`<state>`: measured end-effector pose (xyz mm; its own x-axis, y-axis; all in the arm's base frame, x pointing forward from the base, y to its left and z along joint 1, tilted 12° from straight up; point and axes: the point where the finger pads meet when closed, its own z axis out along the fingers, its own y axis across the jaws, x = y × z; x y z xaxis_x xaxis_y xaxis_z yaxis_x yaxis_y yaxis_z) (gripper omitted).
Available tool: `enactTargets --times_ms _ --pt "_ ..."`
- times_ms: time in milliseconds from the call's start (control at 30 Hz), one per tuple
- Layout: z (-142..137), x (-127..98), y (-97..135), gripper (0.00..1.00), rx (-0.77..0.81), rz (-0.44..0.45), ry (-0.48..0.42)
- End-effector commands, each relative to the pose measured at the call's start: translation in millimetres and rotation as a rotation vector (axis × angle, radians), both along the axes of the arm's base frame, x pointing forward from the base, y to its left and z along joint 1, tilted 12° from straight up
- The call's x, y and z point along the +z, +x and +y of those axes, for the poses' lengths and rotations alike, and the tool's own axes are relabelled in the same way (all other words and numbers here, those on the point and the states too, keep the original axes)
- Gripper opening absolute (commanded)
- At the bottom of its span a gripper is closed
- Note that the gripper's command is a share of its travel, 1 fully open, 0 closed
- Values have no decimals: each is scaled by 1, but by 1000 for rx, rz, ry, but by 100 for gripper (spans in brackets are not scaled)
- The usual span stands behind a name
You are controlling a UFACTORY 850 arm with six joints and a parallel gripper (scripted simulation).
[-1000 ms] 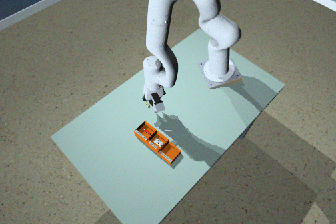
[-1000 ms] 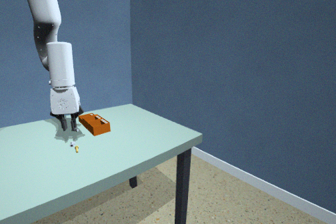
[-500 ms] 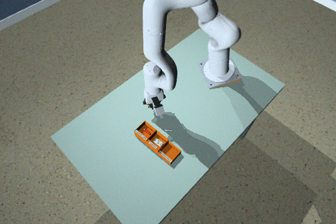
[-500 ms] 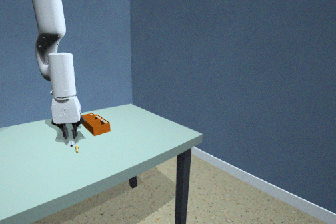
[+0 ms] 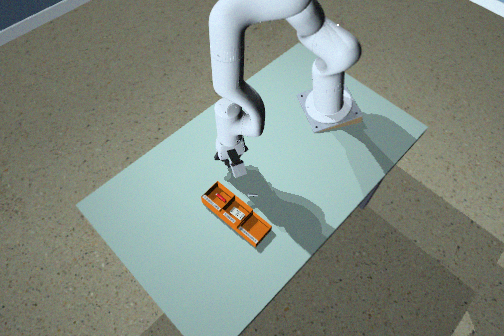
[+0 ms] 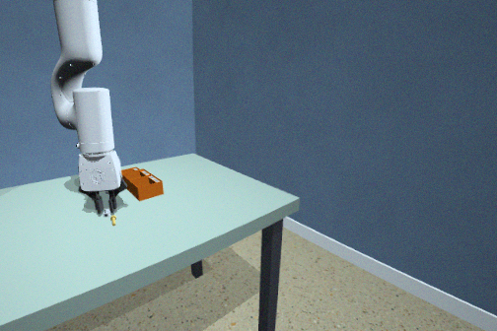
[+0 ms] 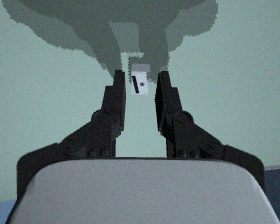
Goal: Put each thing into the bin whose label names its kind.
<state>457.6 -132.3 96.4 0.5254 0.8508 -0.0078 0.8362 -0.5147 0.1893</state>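
My gripper (image 7: 141,84) is low over the table, a little way from the orange bins. It is partly open, and a small white block with a black mark (image 7: 140,84) lies on the table between the fingertips; I cannot tell whether they touch it. In the exterior view the gripper (image 6: 106,204) stands just above this white piece (image 6: 106,213), and a small yellow piece (image 6: 113,220) lies beside it. The row of three orange labelled bins (image 5: 236,213) holds a red battery (image 5: 220,197) in the left bin and some light things (image 5: 235,213) in the middle bin.
A small grey screw-like piece (image 5: 252,195) lies on the table next to the bins. The arm's base (image 5: 330,108) is bolted at the far side of the table. The bins also show in the exterior view (image 6: 143,182), just behind the gripper.
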Motion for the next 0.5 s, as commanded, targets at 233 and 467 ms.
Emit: enactTargets --times_ms 233,467 --pt "-1 -9 1 29 -2 -7 -13" --pt "-1 -9 1 29 -2 -7 -13"
